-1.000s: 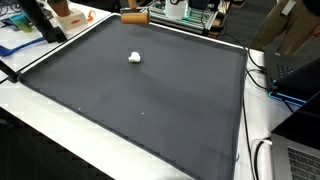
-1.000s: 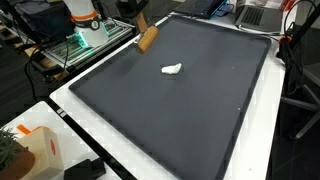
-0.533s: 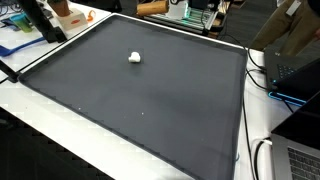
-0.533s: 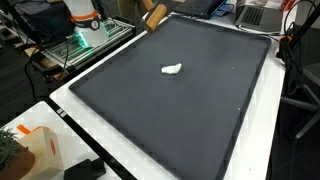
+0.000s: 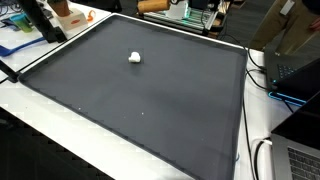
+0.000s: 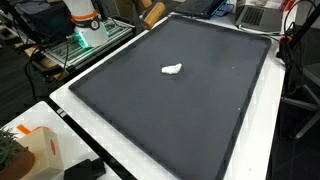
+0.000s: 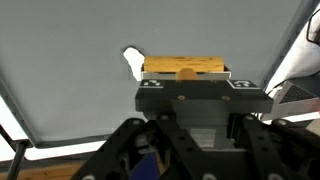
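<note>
My gripper (image 7: pixel 186 78) is shut on a tan wooden block (image 7: pixel 185 67), held in the air over the far edge of the black mat (image 5: pixel 140 100). In both exterior views the wooden block (image 5: pixel 153 5) (image 6: pixel 153 13) shows at the top of the picture, with the gripper itself mostly cut off by the frame edge. A small white crumpled object (image 5: pixel 134 57) (image 6: pixel 172 70) lies alone on the mat, apart from the block. In the wrist view the white object (image 7: pixel 132 62) lies just left of the block.
The mat covers a white table (image 5: pixel 60 130). An open laptop (image 5: pixel 300 75) and cables lie beside the mat. A green-lit device (image 6: pixel 85 40) stands past its far edge. An orange-and-white object (image 6: pixel 35 150) sits near a table corner.
The gripper has carried the wooden block upward and back, from just above the mat's far edge to the top of both exterior views. The white object has not moved.
</note>
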`<state>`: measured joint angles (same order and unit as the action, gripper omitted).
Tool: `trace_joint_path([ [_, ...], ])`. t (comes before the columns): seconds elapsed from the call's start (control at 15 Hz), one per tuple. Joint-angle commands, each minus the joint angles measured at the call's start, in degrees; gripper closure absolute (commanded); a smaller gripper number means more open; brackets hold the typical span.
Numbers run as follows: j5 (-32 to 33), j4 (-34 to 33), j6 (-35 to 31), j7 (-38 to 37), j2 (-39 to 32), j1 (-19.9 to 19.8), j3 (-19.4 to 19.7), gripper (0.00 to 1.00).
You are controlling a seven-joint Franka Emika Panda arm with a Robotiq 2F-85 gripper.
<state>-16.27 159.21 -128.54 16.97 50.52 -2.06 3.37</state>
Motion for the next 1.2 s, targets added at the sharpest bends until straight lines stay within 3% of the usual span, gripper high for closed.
trace_joint_path([
  [0.0, 2.68, 0.00, -6.70, -2.29, -1.21, 0.73, 0.30, 0.78],
  [0.27, 6.37, -0.09, -16.24, -1.08, -4.18, 1.54, 0.94, 0.78],
  [0.6, 11.05, -0.33, -17.54, -1.27, -7.43, 2.76, 1.44, 0.78],
  [0.67, 11.12, -0.33, -15.60, -1.71, -6.35, 2.75, 1.58, 0.53],
  [0.87, 11.32, -0.44, -16.32, -1.66, -7.63, 2.96, 1.62, 0.53],
  [0.93, 11.31, -0.50, -16.34, -1.65, -7.78, 2.97, 1.65, 0.78],
  [1.13, 12.16, -0.52, -14.89, -1.52, -7.52, 2.62, 1.95, 0.78],
])
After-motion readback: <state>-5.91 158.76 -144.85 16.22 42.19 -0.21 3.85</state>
